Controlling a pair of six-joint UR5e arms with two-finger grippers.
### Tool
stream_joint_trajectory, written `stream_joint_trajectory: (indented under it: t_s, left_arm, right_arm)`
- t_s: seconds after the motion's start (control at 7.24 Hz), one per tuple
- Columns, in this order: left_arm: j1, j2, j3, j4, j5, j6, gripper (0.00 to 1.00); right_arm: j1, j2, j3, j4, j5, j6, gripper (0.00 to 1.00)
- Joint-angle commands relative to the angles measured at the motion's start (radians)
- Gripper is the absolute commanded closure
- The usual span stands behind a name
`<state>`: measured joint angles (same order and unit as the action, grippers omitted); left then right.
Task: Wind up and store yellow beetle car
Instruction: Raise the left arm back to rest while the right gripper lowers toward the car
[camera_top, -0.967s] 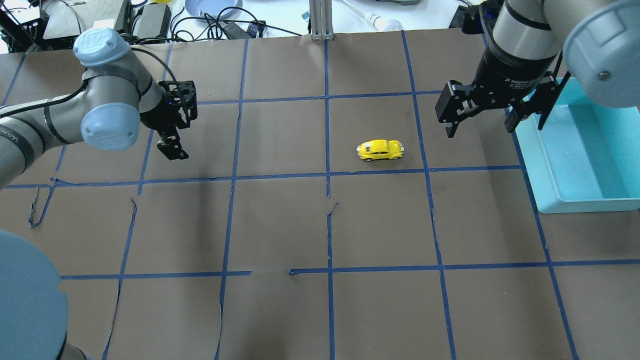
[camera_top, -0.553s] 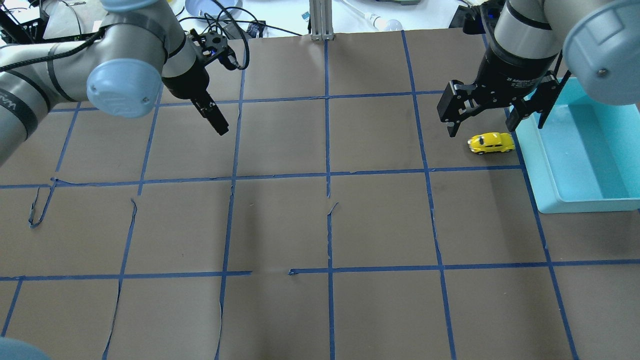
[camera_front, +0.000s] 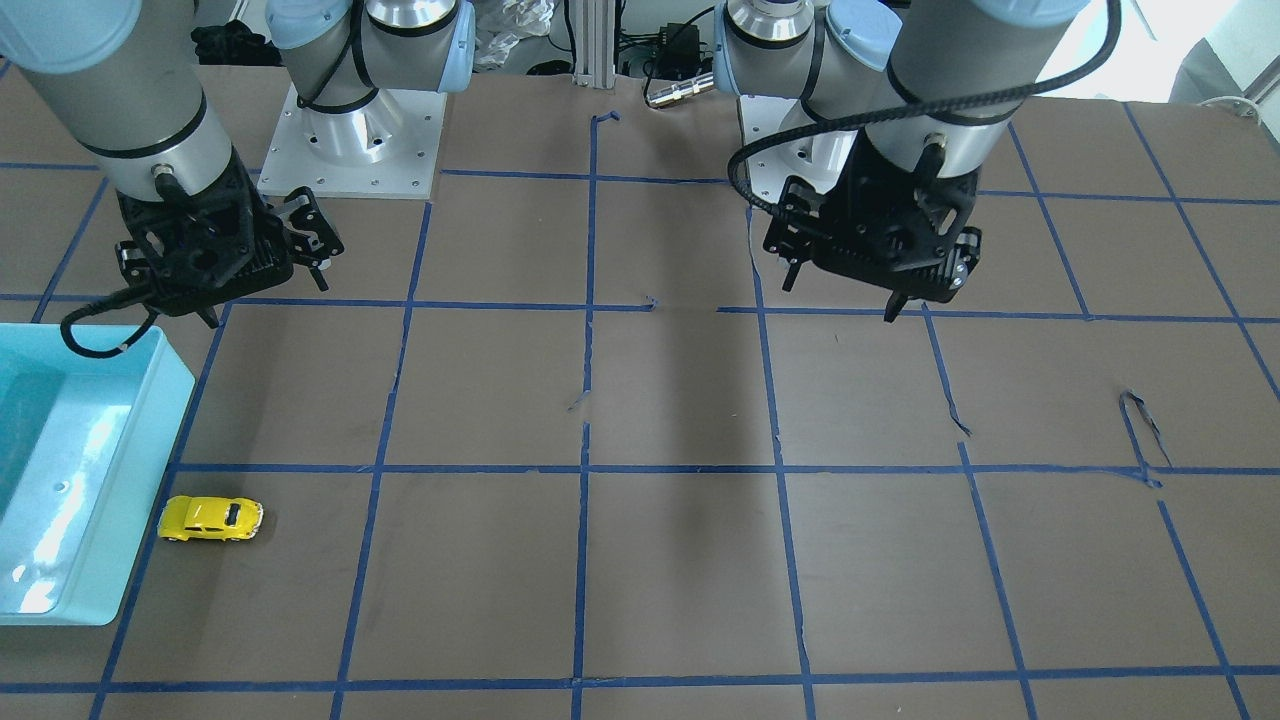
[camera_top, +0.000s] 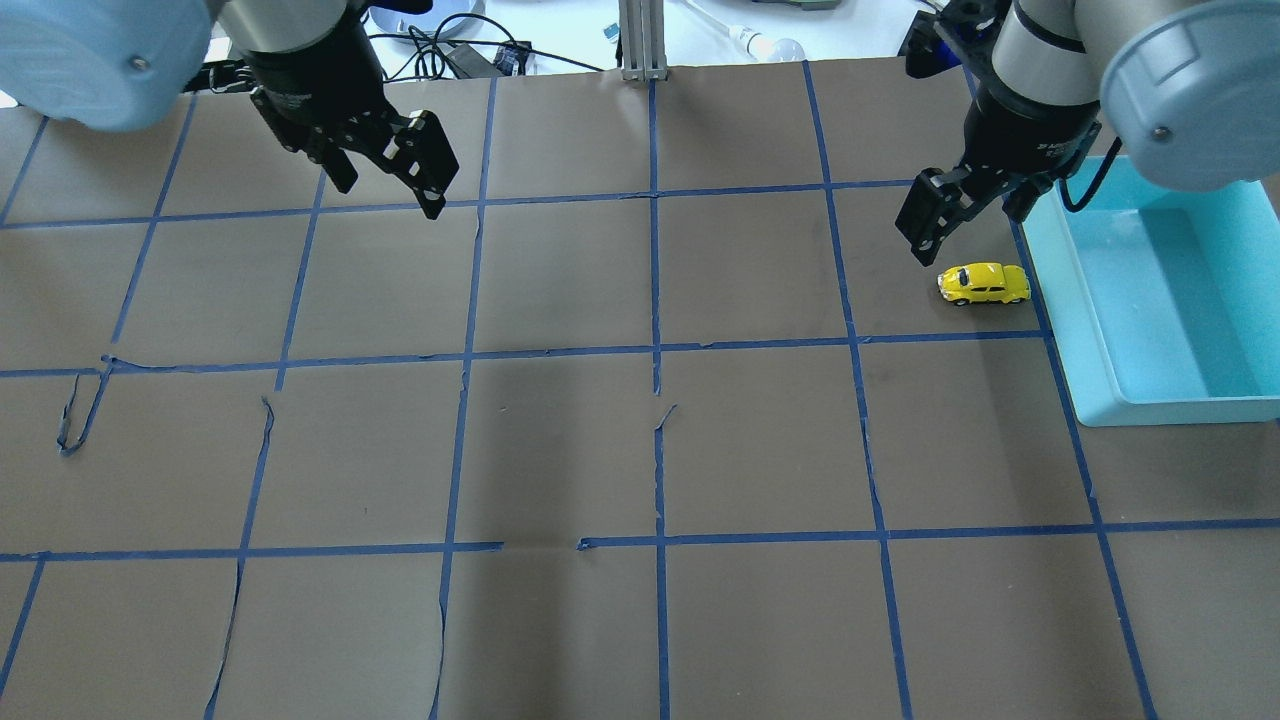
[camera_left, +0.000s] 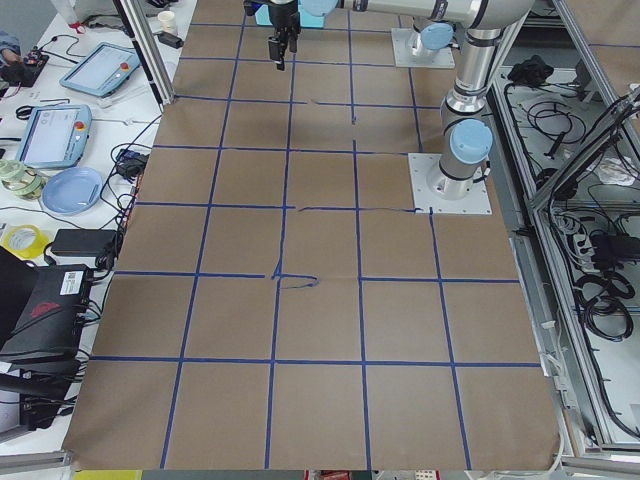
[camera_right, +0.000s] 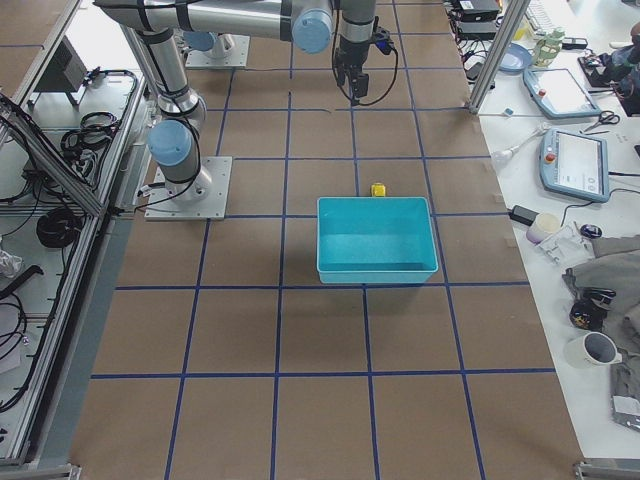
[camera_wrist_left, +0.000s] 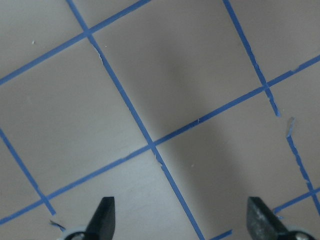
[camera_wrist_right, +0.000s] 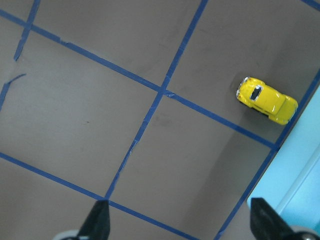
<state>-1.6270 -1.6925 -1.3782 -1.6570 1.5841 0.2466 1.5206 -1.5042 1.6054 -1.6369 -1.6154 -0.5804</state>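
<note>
The yellow beetle car (camera_top: 983, 284) stands on its wheels on the brown table, close beside the left wall of the teal bin (camera_top: 1150, 410). It also shows in the front view (camera_front: 210, 519) and the right wrist view (camera_wrist_right: 267, 100). My right gripper (camera_top: 968, 215) is open and empty, raised above the table just behind the car, apart from it. My left gripper (camera_top: 388, 195) is open and empty, raised over the far left of the table. The left wrist view shows only brown paper and blue tape between the open fingers (camera_wrist_left: 102, 222).
The teal bin (camera_front: 60, 480) is open-topped and holds nothing that I can see. Blue tape lines divide the brown table cover, with some torn, lifted strips (camera_top: 75, 420). Cables and clutter lie beyond the far edge (camera_top: 420, 40).
The car rolled right from the table's middle to beside the bin and now stands still. My left arm swung up and to the far side. My right gripper turned slightly.
</note>
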Motion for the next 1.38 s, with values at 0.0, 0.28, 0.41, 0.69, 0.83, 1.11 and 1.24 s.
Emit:
stream_joint_trajectory:
  t_s: [0.0, 0.28, 0.41, 0.69, 0.83, 1.11, 1.24]
  left_arm:
    - [0.054, 0.057, -0.008, -0.032, 0.011, -0.095, 0.02]
    - [0.07, 0.092, -0.033, -0.02, -0.007, -0.139, 0.0]
    - [0.067, 0.093, -0.059, -0.003, -0.006, -0.15, 0.0]
    - [0.068, 0.068, -0.071, 0.17, 0.003, -0.095, 0.0]
    - [0.067, 0.085, -0.096, 0.172, -0.001, -0.078, 0.0]
    - [0.067, 0.102, -0.124, 0.18, -0.009, -0.089, 0.0]
    - [0.067, 0.1, -0.122, 0.175, -0.007, -0.093, 0.0]
  right_arm:
    - [-0.06, 0.063, 0.022, -0.125, 0.006, -0.349, 0.0]
    - [-0.166, 0.155, 0.059, -0.251, 0.012, -0.595, 0.0]
    - [-0.177, 0.211, 0.059, -0.297, 0.011, -0.709, 0.0]
    - [-0.178, 0.321, 0.059, -0.439, 0.009, -0.859, 0.0]
    - [-0.178, 0.35, 0.059, -0.498, 0.0, -0.931, 0.0]
    - [-0.18, 0.4, 0.06, -0.54, -0.003, -0.972, 0.0]
    - [-0.18, 0.426, 0.059, -0.546, -0.003, -0.972, 0.0]
